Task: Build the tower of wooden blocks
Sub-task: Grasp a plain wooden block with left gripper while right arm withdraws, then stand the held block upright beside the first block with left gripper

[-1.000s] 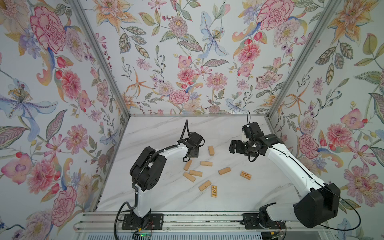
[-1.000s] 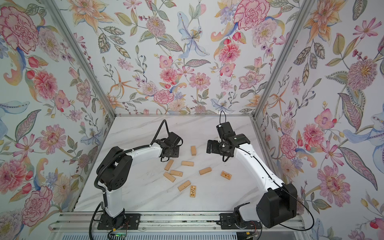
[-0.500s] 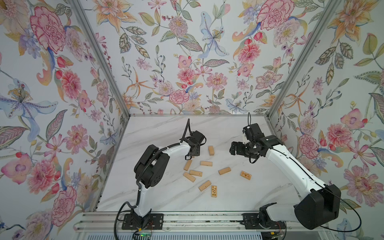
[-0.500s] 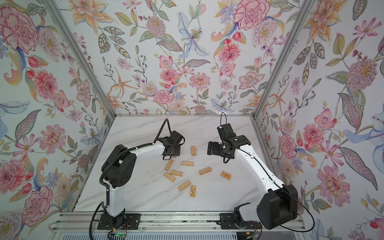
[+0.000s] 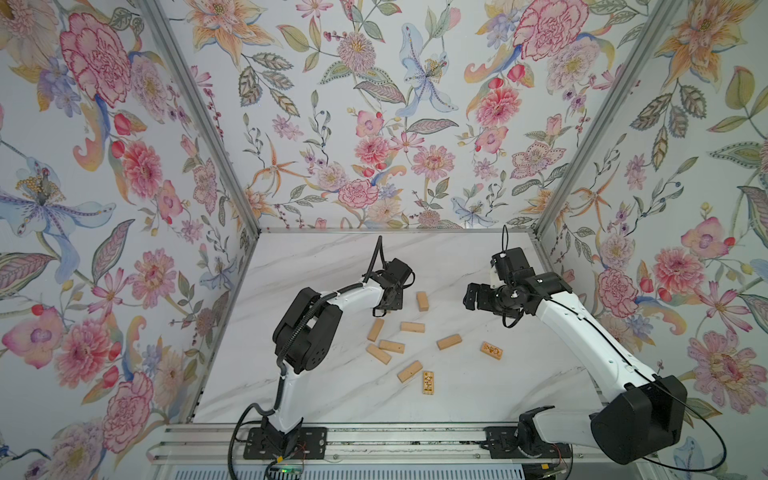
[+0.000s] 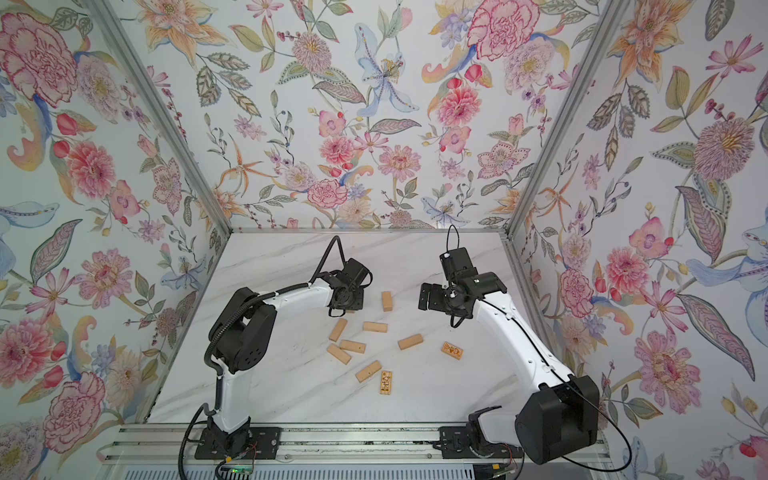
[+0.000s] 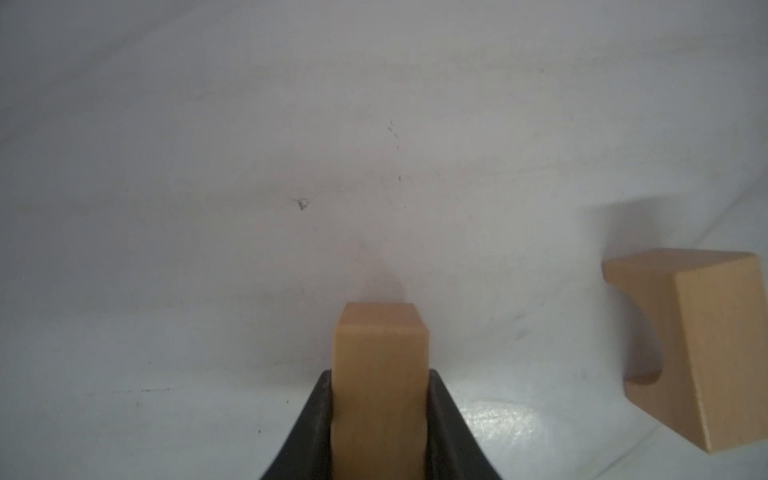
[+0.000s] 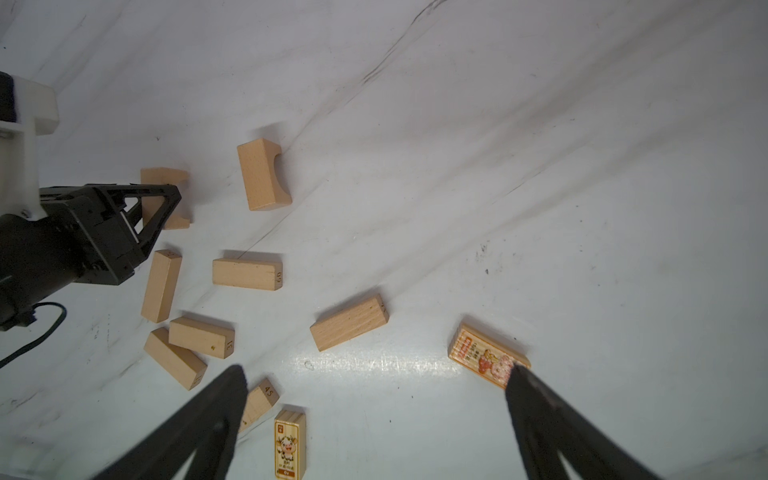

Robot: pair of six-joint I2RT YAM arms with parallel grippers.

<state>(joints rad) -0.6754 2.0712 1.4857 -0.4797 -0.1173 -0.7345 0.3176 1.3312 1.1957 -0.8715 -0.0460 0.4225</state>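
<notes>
My left gripper (image 7: 381, 419) is shut on a light-tan wood block (image 7: 381, 353) that stands out between its fingers, low over the marble table. From above, the left gripper (image 5: 388, 303) hides that block; the right wrist view shows it (image 8: 162, 178). Beside it lies an arched block (image 5: 422, 301) (image 7: 698, 345). Several plain blocks (image 5: 391, 346) (image 6: 410, 341) lie scattered mid-table, with two patterned ones (image 5: 491, 350) (image 5: 428, 382). My right gripper (image 5: 471, 296) (image 8: 376, 374) hovers open and empty above the table, to the right of the blocks. No tower is in view.
Floral walls enclose the marble table (image 5: 332, 257) on three sides. The rail (image 5: 395, 440) with both arm bases runs along the front edge. The left arm's elbow (image 5: 307, 332) hangs over the table's left part.
The left gripper has closed on the block near the arched one, and the left arm's elbow has shifted right. The right arm has hardly moved.
</notes>
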